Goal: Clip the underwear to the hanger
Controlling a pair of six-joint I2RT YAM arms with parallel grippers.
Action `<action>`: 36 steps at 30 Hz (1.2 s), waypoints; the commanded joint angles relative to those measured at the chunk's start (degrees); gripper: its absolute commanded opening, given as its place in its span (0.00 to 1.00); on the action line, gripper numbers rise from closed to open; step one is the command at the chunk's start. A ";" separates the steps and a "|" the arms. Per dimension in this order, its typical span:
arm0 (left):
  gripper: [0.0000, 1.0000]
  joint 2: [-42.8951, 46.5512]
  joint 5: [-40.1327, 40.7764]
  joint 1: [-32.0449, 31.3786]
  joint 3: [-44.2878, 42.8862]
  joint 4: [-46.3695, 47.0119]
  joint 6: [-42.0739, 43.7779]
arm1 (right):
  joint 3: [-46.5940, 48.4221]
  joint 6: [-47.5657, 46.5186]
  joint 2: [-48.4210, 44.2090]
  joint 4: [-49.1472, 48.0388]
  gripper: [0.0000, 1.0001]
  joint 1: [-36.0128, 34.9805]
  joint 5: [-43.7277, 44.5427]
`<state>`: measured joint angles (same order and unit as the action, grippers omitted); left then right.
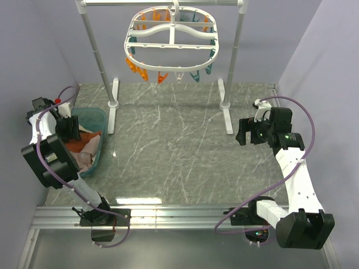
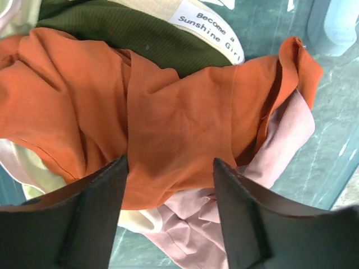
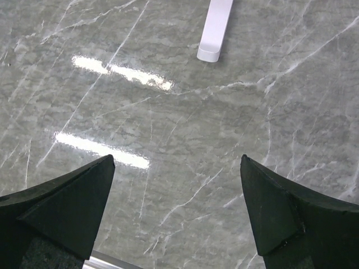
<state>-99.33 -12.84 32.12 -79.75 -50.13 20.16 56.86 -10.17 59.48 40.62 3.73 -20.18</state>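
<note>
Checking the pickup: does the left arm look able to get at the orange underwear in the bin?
Probably yes. The left end effector hangs right over the underwear, jaws apart astride an orange fold, and nothing covers that fold; the pink clothes lie beneath it.

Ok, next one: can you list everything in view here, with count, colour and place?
underwear: one, rust-orange, on the pile in the basket
pink clothes: count unclear, pale pink, under the underwear
green garment: one, dark green, same pile
basket: one, teal, table's left edge
hanger: one, white, hung on the rack
clothespins: several, orange and teal, dangling from the hanger
rack: one, white, far side
table: one, grey marble
left hand: black, open, over the underwear
right hand: black, open, over bare table
</note>
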 commanded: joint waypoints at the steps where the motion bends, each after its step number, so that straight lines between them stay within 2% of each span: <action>1: 0.60 0.54 -1.49 -0.39 0.73 1.61 0.93 | 2.20 -1.08 0.02 0.42 1.00 -0.30 0.15; 2: 0.57 0.63 -1.22 -0.39 0.91 1.70 1.02 | 2.11 -0.90 -0.07 0.25 1.00 -0.30 -0.03; 6: 0.32 0.62 -1.40 -0.39 0.21 0.91 1.19 | 2.64 -0.64 0.37 0.16 1.00 -0.21 -0.99; 7: 0.12 0.80 -1.57 -0.39 -0.67 0.39 1.19 | 2.73 -0.72 0.46 0.33 1.00 -0.30 -1.26; 9: 0.00 1.33 -1.92 -0.39 -2.25 -0.84 1.02 | 3.08 -0.81 0.37 0.69 1.00 -0.30 -1.61; 18: 0.00 7.56 -4.20 -0.21 -16.75 -7.43 2.34 | 3.61 -1.34 -0.42 1.48 1.00 -0.30 -2.75; 24: 0.00 9.41 -15.53 -0.21 -27.90 -16.38 1.81 | 4.39 -1.52 -0.51 1.83 1.00 -0.30 -3.54; 27: 0.00 11.69 -21.08 -1.52 -30.63 -18.33 2.07 | 5.71 -1.43 -0.07 2.27 1.00 -0.30 -4.07; 30: 0.00 14.42 -20.82 -3.72 -31.17 -16.33 0.06 | 6.95 -1.25 0.46 2.53 1.00 -0.30 -4.34; 36: 0.00 17.67 -19.76 -4.17 -31.88 -9.82 -6.53 | 7.21 -1.08 0.28 2.53 1.00 -0.30 -4.34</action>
<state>-83.88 -30.79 27.75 -109.47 -64.25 18.17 61.87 -11.03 59.77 42.92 3.73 -23.70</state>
